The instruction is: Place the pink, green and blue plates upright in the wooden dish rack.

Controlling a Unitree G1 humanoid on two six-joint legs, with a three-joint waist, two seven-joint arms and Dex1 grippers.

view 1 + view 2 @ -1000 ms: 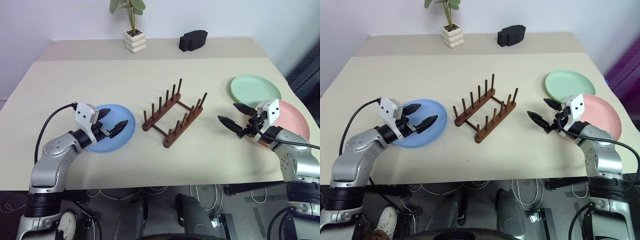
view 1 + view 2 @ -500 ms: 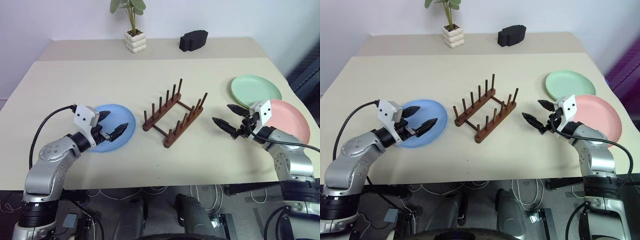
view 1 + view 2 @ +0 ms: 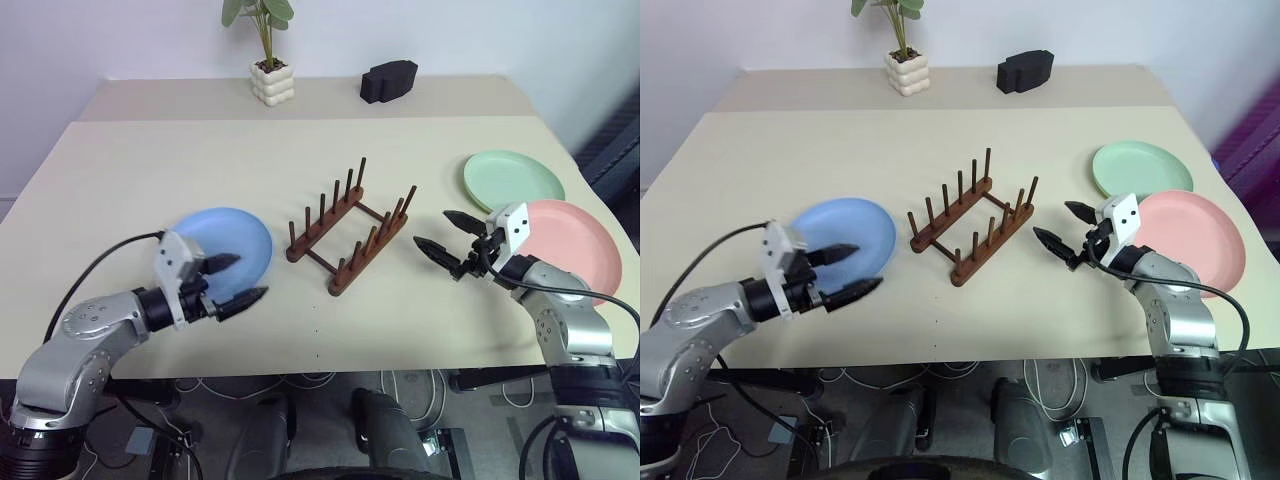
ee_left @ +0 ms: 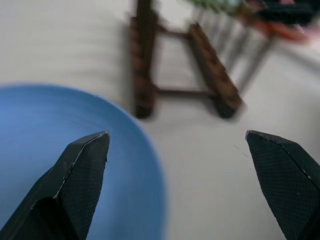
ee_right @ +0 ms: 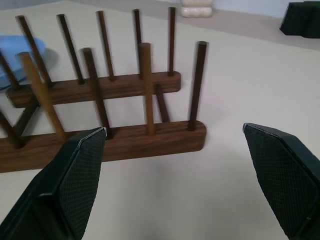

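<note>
1. Wooden dish rack (image 3: 350,233) sits mid-worktop (image 3: 200,160), angled, no plates in it, pegs all bare
2. Blue plate (image 3: 230,243) lies flat on the worktop to the rack's left, close beside it but not touching
3. Green plate (image 3: 514,180) lies flat on the right side of the worktop, toward the far edge
4. Pink plate (image 3: 570,240) lies flat just nearer than the green one; whether the rims touch or overlap I cannot tell
5. Left gripper (image 3: 231,282) hangs at the near edge of the blue plate, fingers spread wide, nothing between them; one fingertip over the plate rim, the other off it over bare worktop
6. Left wrist view: blue plate (image 4: 60,150) under one finger, rack end (image 4: 185,75) beyond, blurred
7. Right gripper (image 3: 444,233) sits between the rack and the pink plate, pointing toward the rack, fingers wide apart and empty, apart from both rack and plate
8. Right wrist view: rack (image 5: 110,105) ahead and to the left, only its right end between the fingers, two rails with upright pegs, a sliver of blue plate (image 5: 20,55) behind it
9. Far edge of the worktop: potted plant (image 3: 268,60) in a white pot, and a black lumpy object (image 3: 388,80) to its right, both well apart from the plates
10. All three plates are on the worktop, none upright yet
</note>
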